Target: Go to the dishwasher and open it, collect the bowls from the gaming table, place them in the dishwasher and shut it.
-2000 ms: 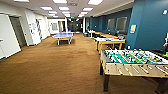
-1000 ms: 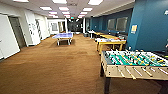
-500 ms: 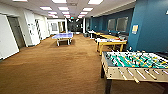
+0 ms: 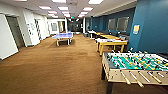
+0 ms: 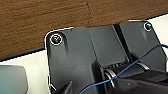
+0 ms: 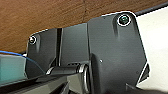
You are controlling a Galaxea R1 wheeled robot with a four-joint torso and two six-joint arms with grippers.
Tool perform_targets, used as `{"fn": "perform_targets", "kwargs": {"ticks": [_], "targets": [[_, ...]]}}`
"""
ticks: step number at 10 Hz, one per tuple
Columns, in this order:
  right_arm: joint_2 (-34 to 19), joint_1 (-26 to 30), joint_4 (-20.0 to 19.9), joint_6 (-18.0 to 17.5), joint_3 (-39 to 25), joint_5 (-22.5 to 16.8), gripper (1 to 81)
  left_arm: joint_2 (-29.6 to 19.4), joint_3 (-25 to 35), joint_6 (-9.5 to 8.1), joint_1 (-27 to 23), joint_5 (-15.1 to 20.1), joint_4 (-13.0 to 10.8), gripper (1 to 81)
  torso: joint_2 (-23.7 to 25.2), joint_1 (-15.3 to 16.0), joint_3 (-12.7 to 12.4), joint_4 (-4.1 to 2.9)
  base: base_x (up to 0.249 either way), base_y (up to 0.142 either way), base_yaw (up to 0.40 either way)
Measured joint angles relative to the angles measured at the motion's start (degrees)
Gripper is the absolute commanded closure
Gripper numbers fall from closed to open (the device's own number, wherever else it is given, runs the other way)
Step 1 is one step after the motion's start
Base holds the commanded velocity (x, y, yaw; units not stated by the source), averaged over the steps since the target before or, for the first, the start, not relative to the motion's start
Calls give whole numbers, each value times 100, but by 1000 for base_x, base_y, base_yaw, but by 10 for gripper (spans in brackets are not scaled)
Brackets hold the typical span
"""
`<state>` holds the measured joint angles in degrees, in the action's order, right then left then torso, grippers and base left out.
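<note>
— Where do we stand, reading from the left edge?

— At the far left we have a dark doorway [image 4: 15,31] in the white wall. Then the brown carpet [image 4: 55,67] runs open down the middle of the frame. A blue table-tennis table [image 4: 62,36] sits small in the upper middle.

— And right of centre?

— A yellow-legged table [image 4: 111,43] with a pale top stands just right of centre, and it is too blurred to read what lies on it. The gaming table [image 4: 136,65], green field and rods, fills the lower right corner, close to us.

— So what is the step?

— We judge it is driving; nothing is within reach. To do it well, we hold to the open carpet. We give the handles [image 4: 126,79] jutting from the gaming table's near side a wide berth, since they stick out toward our lane.

— The arms?

— In each wrist view we see the robot's own dark plate [image 5: 75,57] over carpet, so the arms look tucked low. We cannot tell whether the left gripper or the right gripper is open or closed.

— Any caution?

— We turn gently, because the base swings wider than the head camera suggests.
</note>
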<state>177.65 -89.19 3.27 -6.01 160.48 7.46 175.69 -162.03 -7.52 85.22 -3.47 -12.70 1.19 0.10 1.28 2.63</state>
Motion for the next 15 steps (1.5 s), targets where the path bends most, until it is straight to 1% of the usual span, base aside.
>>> {"fn": "perform_targets", "kwargs": {"ticks": [4,7,10,12,15], "targets": [[-52,-34,0,-2,9,-20,10,55,34,2,24,1,0,10,5,-9,0,0,125,0,0],[13,33,0,0,-11,13,10,0,9,0,-44,-7,0,10,-2,0,2,0,125,0,0],[13,-78,9,0,-13,-39,10,-16,-2,0,59,20,0,10,7,-17,-2,0,125,0,0],[-23,-12,6,-2,-4,-22,10,33,4,0,-6,-7,0,10,5,-10,0,0,128,0,0],[10,-1,6,0,-2,-11,10,30,9,0,28,6,0,10,7,-13,0,0,135,0,0]]}}
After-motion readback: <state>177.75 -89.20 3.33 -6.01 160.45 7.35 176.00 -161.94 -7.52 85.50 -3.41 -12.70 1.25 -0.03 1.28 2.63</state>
